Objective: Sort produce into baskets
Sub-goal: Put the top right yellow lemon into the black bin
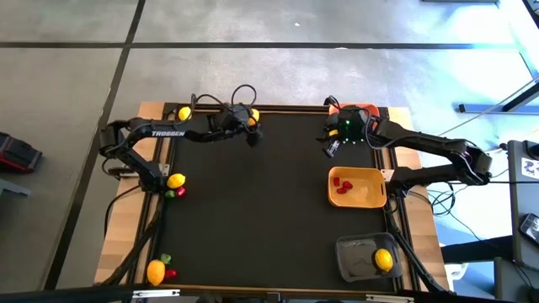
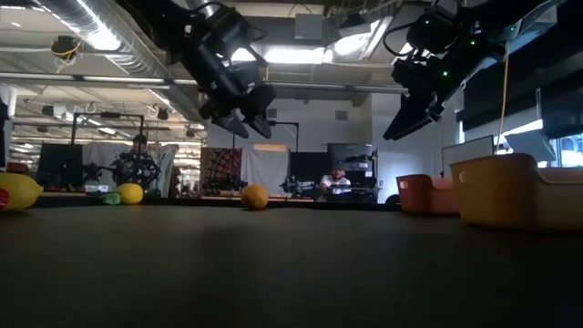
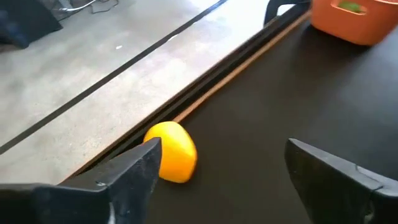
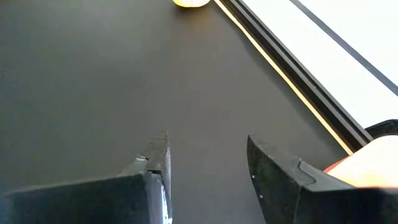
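Observation:
An orange lies on the black mat by the table's far edge. My left gripper (image 3: 221,146) hangs open above it, and one finger partly covers the orange in the left wrist view; the low view shows the gripper (image 2: 244,117) well clear of the mat. My right gripper (image 1: 330,150) hovers open and empty in front of the orange basket (image 1: 362,112), which holds a green piece (image 3: 351,6). The yellow-tan basket (image 1: 358,187) holds red pieces. The dark grey basket (image 1: 364,257) holds a lemon (image 1: 383,259).
More produce lies along the table's left side: a lemon (image 1: 184,113) at the far corner, a lemon with red and green pieces (image 1: 175,183) midway, and another such group (image 1: 158,269) near the front. The mat's middle is bare.

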You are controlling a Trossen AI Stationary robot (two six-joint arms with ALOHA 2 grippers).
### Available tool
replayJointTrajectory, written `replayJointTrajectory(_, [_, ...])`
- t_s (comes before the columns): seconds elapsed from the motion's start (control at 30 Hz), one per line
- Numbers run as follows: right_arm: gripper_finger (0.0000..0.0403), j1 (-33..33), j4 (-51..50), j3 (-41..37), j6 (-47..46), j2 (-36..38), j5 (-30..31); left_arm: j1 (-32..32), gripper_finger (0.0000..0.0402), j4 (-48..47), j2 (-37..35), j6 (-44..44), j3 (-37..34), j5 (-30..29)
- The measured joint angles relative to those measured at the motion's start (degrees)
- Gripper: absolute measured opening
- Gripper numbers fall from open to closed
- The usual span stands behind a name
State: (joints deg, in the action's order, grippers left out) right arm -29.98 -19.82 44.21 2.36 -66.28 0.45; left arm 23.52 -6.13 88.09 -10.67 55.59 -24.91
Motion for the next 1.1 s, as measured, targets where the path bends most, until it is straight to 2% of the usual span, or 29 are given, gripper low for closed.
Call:
replayJointTrajectory(0.2, [0.0147, 0.0, 0.19, 0.0, 0.08, 0.0, 0.0, 3.0, 0.0388, 1.44, 0.0, -0.14, 0.0, 0.0])
replayJointTrajectory(0.3, [0.0147, 0.0, 0.17, 0.0, 0.08, 0.0, 0.0, 4.04, 0.0398, 1.59, 0.0, 0.1, 0.0, 0.0])
replayJointTrajectory(0.83, [0.0147, -0.04, 0.01, 0.0, 0.65, 0.01, 0.0, 6.99, 0.0397, 2.56, 1.83, -2.55, 0.0, 0.62])
replayJointTrajectory(1.1, [0.0147, -0.04, 0.03, 0.0, 0.83, 0.02, 0.0, 10.94, 0.0398, 2.91, 7.0, -5.12, 0.0, 5.53])
